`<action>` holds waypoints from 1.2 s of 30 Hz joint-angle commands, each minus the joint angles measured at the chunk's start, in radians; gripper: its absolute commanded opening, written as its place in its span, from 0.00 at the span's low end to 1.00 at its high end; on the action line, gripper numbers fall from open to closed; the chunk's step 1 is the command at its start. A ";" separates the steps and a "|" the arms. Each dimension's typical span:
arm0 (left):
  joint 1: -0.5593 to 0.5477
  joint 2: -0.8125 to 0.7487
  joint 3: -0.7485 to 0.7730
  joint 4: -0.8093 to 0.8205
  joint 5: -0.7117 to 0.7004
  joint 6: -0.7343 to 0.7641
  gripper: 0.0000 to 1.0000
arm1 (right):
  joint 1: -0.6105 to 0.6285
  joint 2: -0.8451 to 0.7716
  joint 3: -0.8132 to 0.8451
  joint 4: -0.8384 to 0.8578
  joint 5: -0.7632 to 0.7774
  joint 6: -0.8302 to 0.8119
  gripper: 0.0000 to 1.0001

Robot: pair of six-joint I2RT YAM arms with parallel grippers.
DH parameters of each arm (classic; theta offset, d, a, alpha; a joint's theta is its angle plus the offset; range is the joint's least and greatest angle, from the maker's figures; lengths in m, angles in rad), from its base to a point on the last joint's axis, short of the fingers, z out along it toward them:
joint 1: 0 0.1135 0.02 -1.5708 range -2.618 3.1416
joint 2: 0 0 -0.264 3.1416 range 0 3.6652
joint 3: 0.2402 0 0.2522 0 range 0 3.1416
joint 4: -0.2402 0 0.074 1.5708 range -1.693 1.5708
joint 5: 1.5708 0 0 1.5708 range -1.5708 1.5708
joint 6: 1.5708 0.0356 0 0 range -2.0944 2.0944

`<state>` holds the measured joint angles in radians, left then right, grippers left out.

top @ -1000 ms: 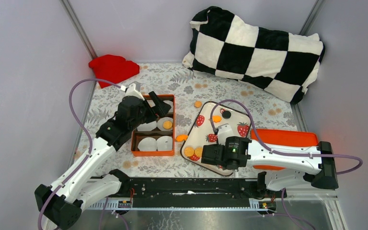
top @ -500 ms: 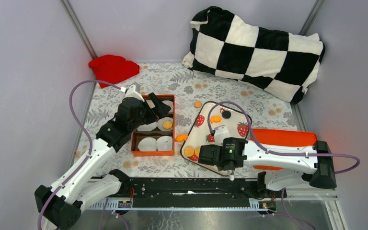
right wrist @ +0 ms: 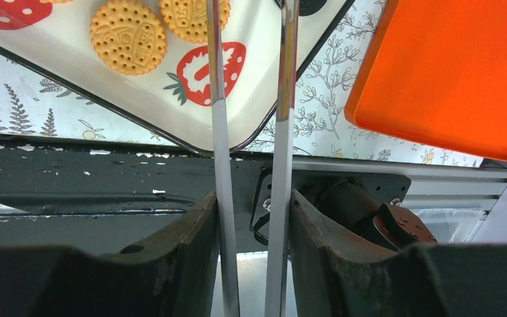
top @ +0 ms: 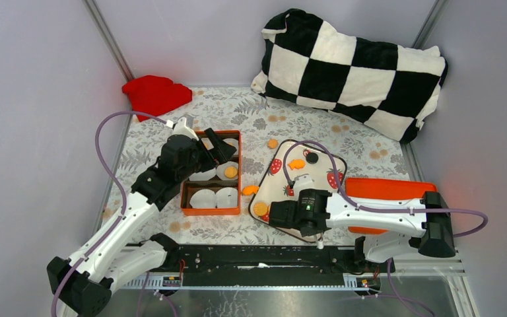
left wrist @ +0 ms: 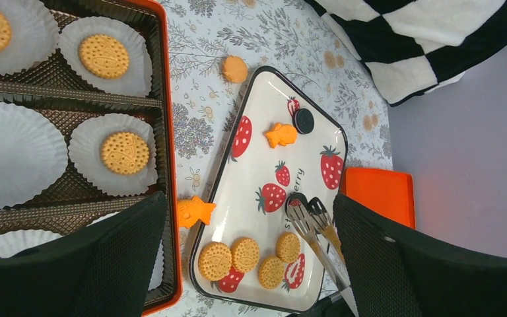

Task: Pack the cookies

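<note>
**Bright, even, diffuse light in all views.**
Desk (top: pixel 356 142) shadows soft; fingers (left wrist: pixel 72 264) dark and blurred, detail beyond them sharp; tongs (right wrist: pixel 216 132) between the right fingers faintly glinting.

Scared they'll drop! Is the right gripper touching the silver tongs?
Touching. The right wrist view shows the right gripper squeezing the silver metal tongs by both arms.
</note>
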<state>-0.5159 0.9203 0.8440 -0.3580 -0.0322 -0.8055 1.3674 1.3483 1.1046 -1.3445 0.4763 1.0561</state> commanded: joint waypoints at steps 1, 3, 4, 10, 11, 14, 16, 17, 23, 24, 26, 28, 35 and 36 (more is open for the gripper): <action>-0.001 -0.020 -0.015 0.040 0.009 -0.004 0.99 | 0.008 -0.009 0.010 0.003 0.009 0.019 0.42; -0.001 -0.017 -0.014 0.039 0.009 -0.003 0.99 | 0.007 -0.001 0.014 0.027 0.024 0.007 0.35; -0.001 -0.016 -0.013 0.040 0.009 -0.003 0.99 | 0.008 0.003 0.018 0.035 0.036 0.003 0.30; 0.004 -0.017 0.040 -0.016 -0.061 0.005 0.99 | 0.007 0.069 0.146 0.061 0.139 -0.085 0.16; 0.012 -0.016 0.056 -0.039 -0.082 0.005 0.99 | 0.007 0.090 0.182 0.061 0.153 -0.105 0.14; 0.071 -0.013 0.093 -0.082 -0.090 0.003 0.99 | 0.007 0.148 0.300 0.089 0.188 -0.172 0.13; 0.144 -0.015 0.105 -0.091 -0.052 -0.003 0.99 | 0.007 0.185 0.369 0.125 0.204 -0.227 0.13; 0.185 -0.013 0.113 -0.098 -0.034 -0.008 0.99 | 0.007 0.203 0.403 0.140 0.209 -0.252 0.13; 0.450 0.022 0.206 -0.155 0.022 -0.021 0.99 | 0.007 0.292 0.539 0.351 0.123 -0.465 0.13; 0.481 0.035 0.213 -0.151 0.039 -0.025 0.99 | 0.008 0.317 0.564 0.381 0.091 -0.494 0.13; 0.533 0.062 0.217 -0.135 0.104 -0.032 0.99 | 0.008 0.380 0.621 0.428 0.045 -0.559 0.14; 0.562 0.082 0.214 -0.129 0.148 -0.038 0.99 | 0.008 0.451 0.678 0.456 0.023 -0.606 0.14; 0.576 0.033 0.212 -0.153 0.095 0.014 0.99 | 0.000 0.667 0.842 0.491 0.014 -0.694 0.14; 0.576 0.022 0.215 -0.160 0.085 0.022 0.99 | -0.005 0.684 0.851 0.499 0.015 -0.702 0.14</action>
<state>0.0479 0.9909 1.0466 -0.4885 0.0643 -0.8288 1.3674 1.9808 1.8713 -0.8959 0.4923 0.4408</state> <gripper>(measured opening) 0.989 0.395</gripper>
